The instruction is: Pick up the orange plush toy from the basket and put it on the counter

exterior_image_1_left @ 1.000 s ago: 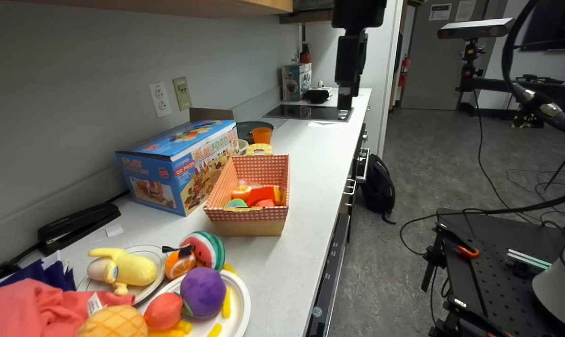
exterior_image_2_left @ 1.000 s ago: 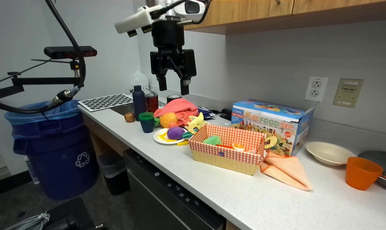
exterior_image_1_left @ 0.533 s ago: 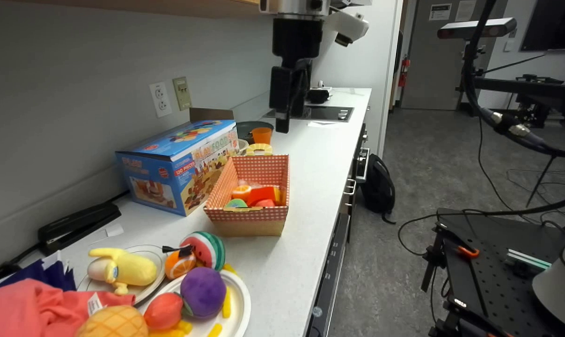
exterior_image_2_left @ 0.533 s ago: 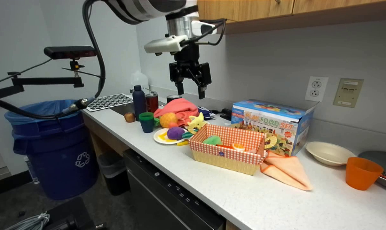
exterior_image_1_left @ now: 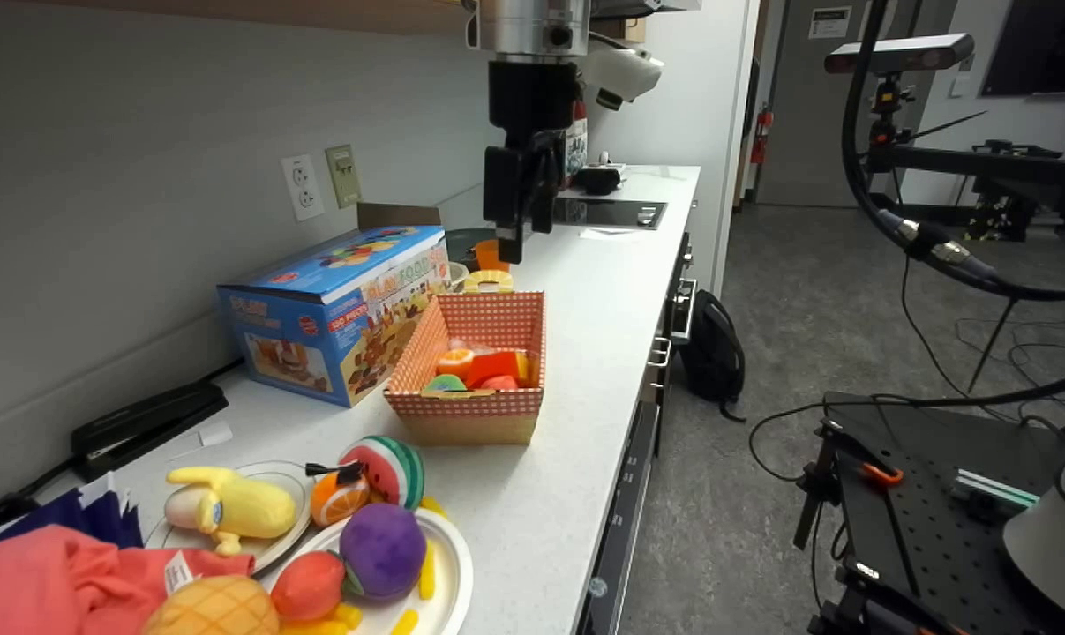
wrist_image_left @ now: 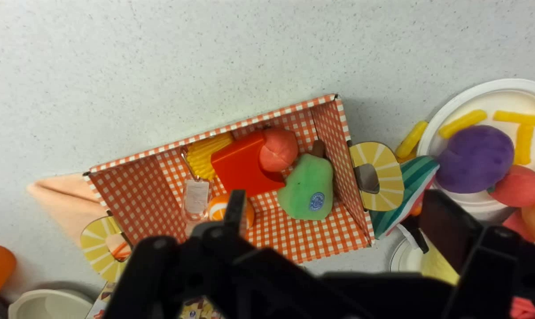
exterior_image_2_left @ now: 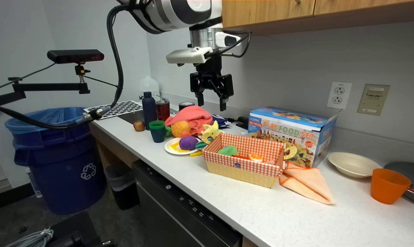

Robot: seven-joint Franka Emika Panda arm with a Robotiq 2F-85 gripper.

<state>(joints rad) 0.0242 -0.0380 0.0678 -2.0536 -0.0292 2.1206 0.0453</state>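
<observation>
The orange plush toy, with a white-edged slice pattern, lies inside the red-checked basket. It shows in both exterior views (exterior_image_1_left: 455, 362) (exterior_image_2_left: 256, 157) and in the wrist view (wrist_image_left: 216, 204), where a finger covers part of it. The basket (exterior_image_1_left: 466, 429) stands on the white counter (exterior_image_1_left: 589, 353); it also shows in an exterior view (exterior_image_2_left: 241, 175) and the wrist view (wrist_image_left: 136, 195). My gripper (exterior_image_2_left: 212, 104) is open and empty, pointing down, high above the counter near the basket. In the wrist view its fingers (wrist_image_left: 335, 204) are wide apart, touching nothing.
Beside the orange toy lie a green plush (wrist_image_left: 307, 188), a red fries box (wrist_image_left: 245, 166) and a pink ball (wrist_image_left: 278, 149). A play food box (exterior_image_2_left: 289, 137) stands behind the basket. A plate with a purple plush (exterior_image_1_left: 382, 551) stands nearby. A cabinet (exterior_image_2_left: 272, 13) hangs above.
The arm has swung in over the counter toward the basket and come lower, slowing in the last half second. The gripper stays open. The basket and toys have not moved.
</observation>
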